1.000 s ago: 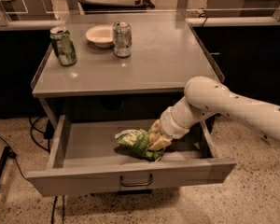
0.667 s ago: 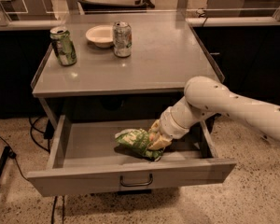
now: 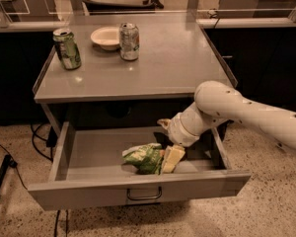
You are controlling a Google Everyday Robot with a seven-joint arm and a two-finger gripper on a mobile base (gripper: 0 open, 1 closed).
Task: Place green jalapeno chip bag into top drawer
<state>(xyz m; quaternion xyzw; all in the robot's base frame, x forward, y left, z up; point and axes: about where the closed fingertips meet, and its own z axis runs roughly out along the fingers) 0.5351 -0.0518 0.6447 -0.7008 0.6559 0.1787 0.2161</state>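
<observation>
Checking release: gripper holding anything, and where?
Cannot tell. The gripper sits at the green jalapeno chip bag's right end, inside the top drawer.

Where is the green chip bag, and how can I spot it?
Find the grey table, then its pulled-out top drawer underneath. Inside lies the green jalapeno chip bag, just beside the robot's gripper. It is crinkly and crumpled, unlike the round green soda can up on the tabletop.

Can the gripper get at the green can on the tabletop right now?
Probably not directly: the gripper sits low in the open top drawer by the chip bag, below the tabletop holding the green can.
</observation>
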